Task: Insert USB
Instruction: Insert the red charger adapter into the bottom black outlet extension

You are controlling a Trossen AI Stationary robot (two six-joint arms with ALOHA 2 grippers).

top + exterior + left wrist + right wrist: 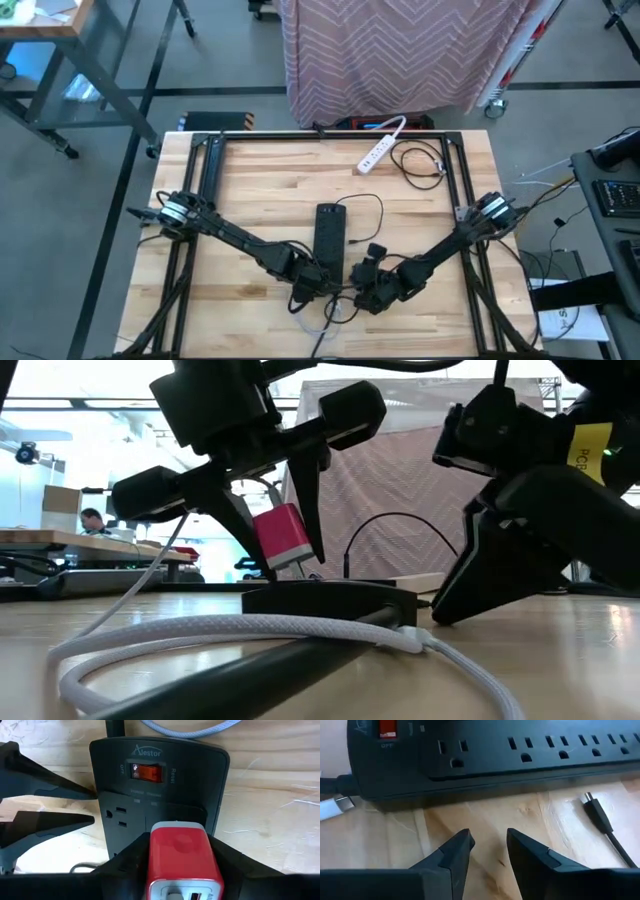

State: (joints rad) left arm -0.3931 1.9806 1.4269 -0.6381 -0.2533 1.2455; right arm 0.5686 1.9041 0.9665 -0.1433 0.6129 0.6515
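The left gripper (182,865) was clamped on a red USB wall charger (182,855), one dark finger on each side of its body. In the low view the red charger (283,537) sat tilted between those fingers (300,490), just above the near end of the black power strip (330,598); whether its prongs touched the strip could not be told. The left wrist view showed the charger's white end and USB port facing the camera, with the strip's outlets (120,817) and its red rocker switch (147,772) beyond, under the brand lettering.

The right gripper (487,845) hovered low over the bare wooden table (520,815), its two fingers a little apart and holding nothing. It stood just beside the long side of the power strip (495,755), whose row of outlets ran across that view. A black cable plug (597,812) lay on the wood near the strip, and a white USB-C plug (335,807) lay by the strip's switch end.

From above, both arms met at the near end of the power strip (330,235), the left gripper (318,280) over it and the right gripper (365,290) beside it. A braided white cable (250,630) curled across the table in front, and a white power strip (380,147) lay at the far edge.
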